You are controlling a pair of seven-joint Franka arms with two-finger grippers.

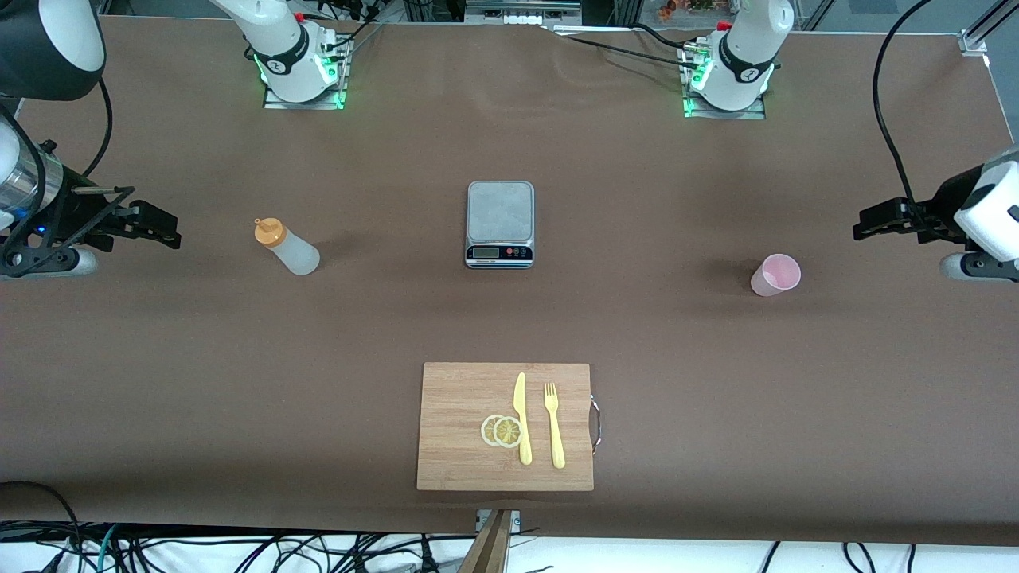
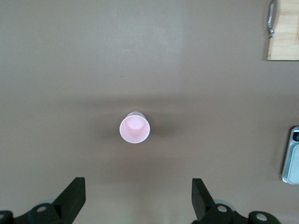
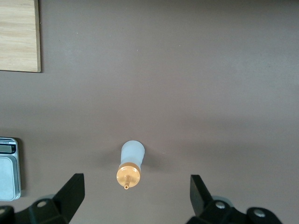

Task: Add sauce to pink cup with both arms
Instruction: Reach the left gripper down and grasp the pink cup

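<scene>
The sauce bottle [image 1: 286, 247], whitish with an orange nozzle cap, stands upright on the brown table toward the right arm's end. It also shows in the right wrist view [image 3: 130, 163]. The pink cup [image 1: 775, 275] stands upright toward the left arm's end and shows empty in the left wrist view [image 2: 135, 128]. My right gripper [image 1: 159, 228] hangs open and empty in the air beside the bottle, apart from it; its fingers [image 3: 72, 191] stand wide. My left gripper [image 1: 872, 223] hangs open and empty above the table beside the cup; its fingers [image 2: 74, 192] stand wide.
A kitchen scale [image 1: 499, 224] sits at the table's middle between bottle and cup. A wooden cutting board [image 1: 454, 422] lies nearer the front camera, carrying lemon slices [image 1: 501, 430], a yellow knife [image 1: 521, 417] and a yellow fork [image 1: 554, 425].
</scene>
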